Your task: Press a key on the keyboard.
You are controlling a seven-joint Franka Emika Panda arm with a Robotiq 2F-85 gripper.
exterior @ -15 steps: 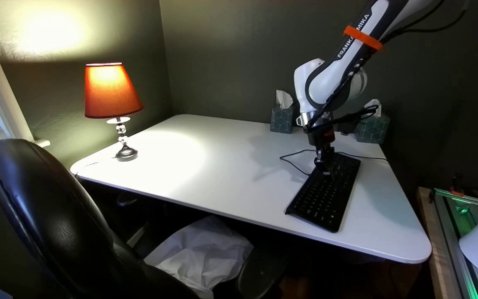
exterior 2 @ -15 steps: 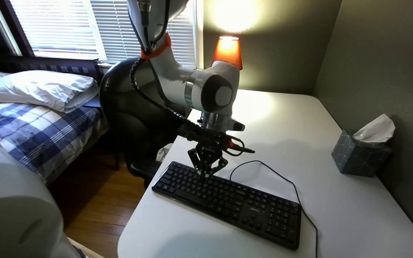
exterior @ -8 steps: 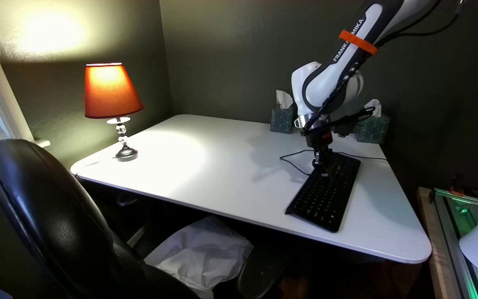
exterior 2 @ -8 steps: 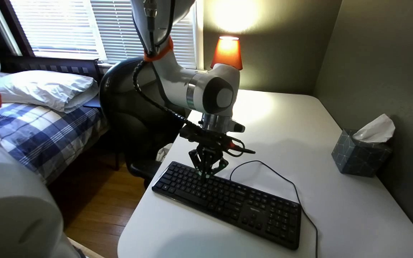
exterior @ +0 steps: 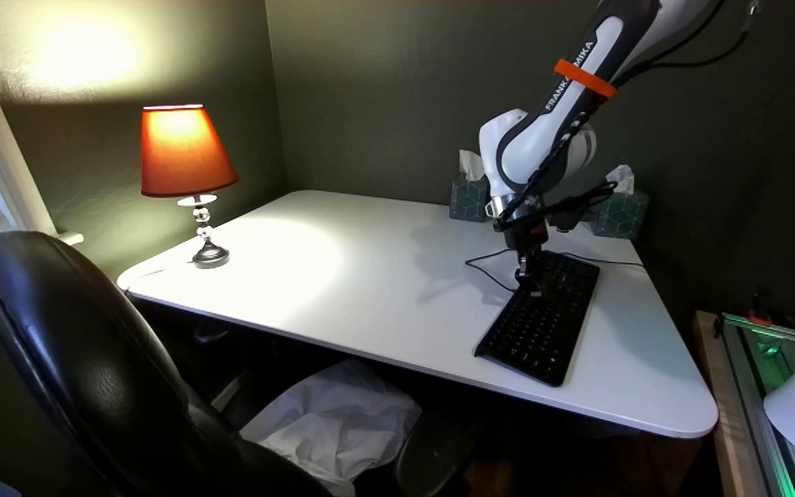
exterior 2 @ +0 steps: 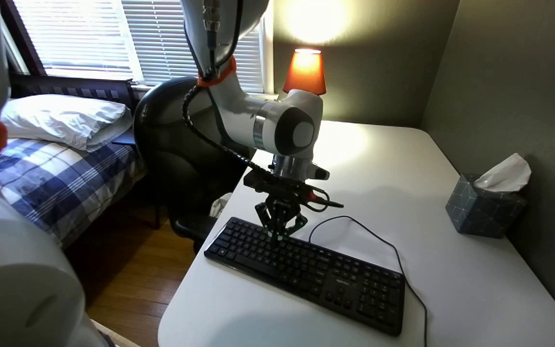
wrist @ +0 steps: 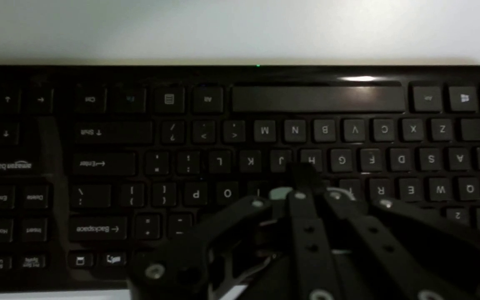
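The flat black keyboard [exterior: 532, 345] lies on the white desk. It shows in both exterior views [exterior 2: 316, 279] and fills much of the wrist view [wrist: 102, 164], where its letters are upside down. My gripper [exterior: 533, 291] points down over the letter part of the keyboard, and it shows in an exterior view [exterior 2: 275, 238]. In the wrist view the gripper's dark fingertips [wrist: 307, 177] are together, with nothing visible between them. They cover part of the J and H keys and the keys behind them. I cannot tell whether the tips touch a key.
A thin black cable [exterior 2: 393, 248] runs from the keyboard over the desk [exterior 2: 239, 308]. Tissue boxes [exterior: 468, 200] [exterior: 620, 214] stand along the wall side. A lit red lamp [exterior: 183, 152] stands at the desk's far end. A black chair [exterior: 80, 345] is beside the desk.
The arm has come down slightly, and in an exterior view it shifts a little left. The gripper tip moves only a little over the keyboard and stays shut. The keyboard has not moved.
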